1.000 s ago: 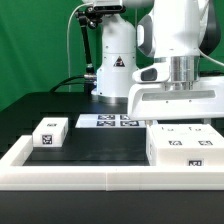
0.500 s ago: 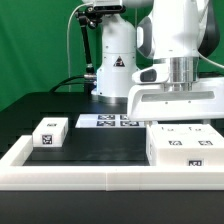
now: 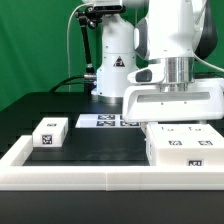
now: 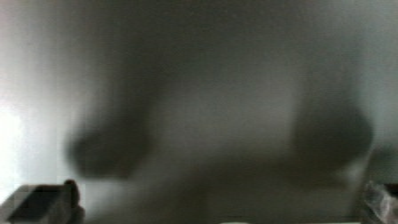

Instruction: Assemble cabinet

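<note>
On the exterior view's right, the cabinet (image 3: 180, 146) is lying just in front of the gripper (image 4: 210, 203), whose jaws are standing wide and holding nothing. The arm is probably lining up a push, so the next move is calling for low fingers and a level nudge from behind. Only square marker tags (image 3: 196, 160) are showing, with no legible writing.

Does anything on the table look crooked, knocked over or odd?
Nothing stands out: the cabinet sits level, the small white block rests flat apart from it, the marker board lies flat. The wrist view is just blur.
</note>
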